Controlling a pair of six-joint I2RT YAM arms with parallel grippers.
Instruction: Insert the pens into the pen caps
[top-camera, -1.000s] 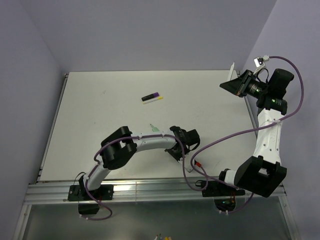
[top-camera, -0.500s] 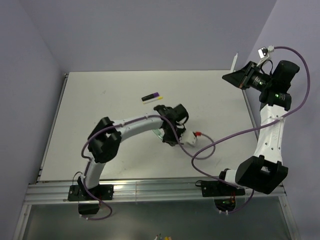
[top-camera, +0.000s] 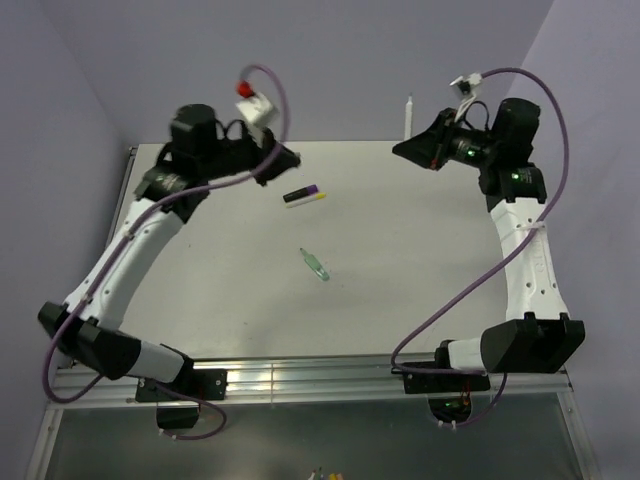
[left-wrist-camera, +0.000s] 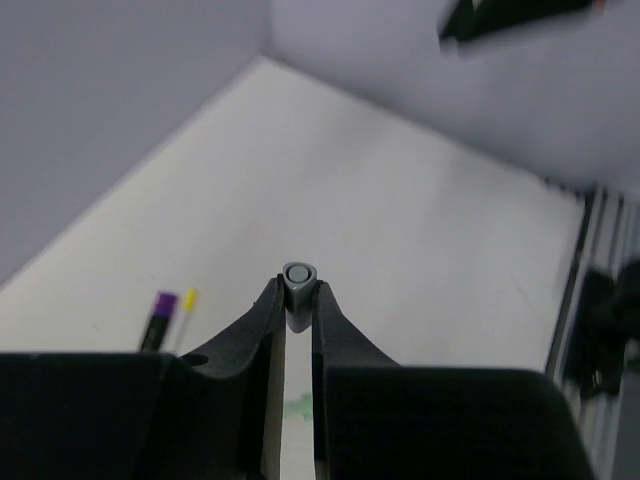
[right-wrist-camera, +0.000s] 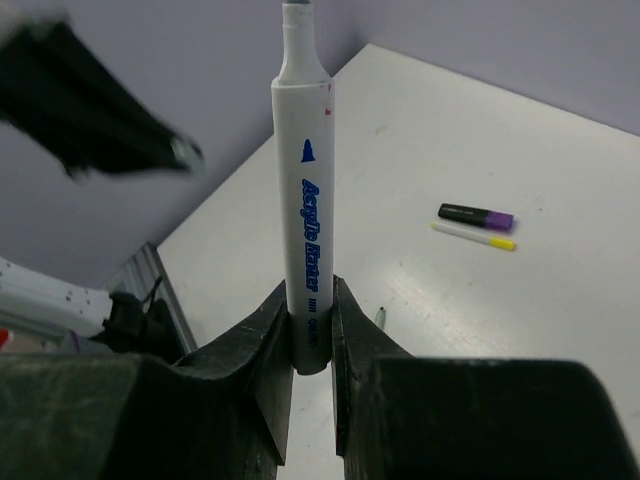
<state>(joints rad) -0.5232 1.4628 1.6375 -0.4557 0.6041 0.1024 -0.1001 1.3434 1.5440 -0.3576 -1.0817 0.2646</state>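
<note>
My left gripper (top-camera: 289, 158) is raised over the far left of the table, shut on the grey pen cap (left-wrist-camera: 298, 283), whose open end faces away. My right gripper (top-camera: 401, 148) is raised at the far right, shut on the grey-white pen (right-wrist-camera: 305, 200), which also shows in the top view (top-camera: 408, 113), tip up. The two grippers face each other, well apart. The black pen with purple cap (top-camera: 303, 191) and the pale yellow-white pen (top-camera: 306, 200) lie side by side on the table. The translucent green pen (top-camera: 314, 264) lies alone mid-table. The yellow and purple caps are on the two pens lying side by side.
The white table (top-camera: 420, 280) has a metal rail along its near edge (top-camera: 300, 378) and purple walls behind and at both sides. Purple cables loop from both arms. The left gripper shows blurred in the right wrist view (right-wrist-camera: 100, 110).
My left arm has swung up from mid-table to the far left, uncovering the green pen. My right gripper has moved left with the grey-white pen.
</note>
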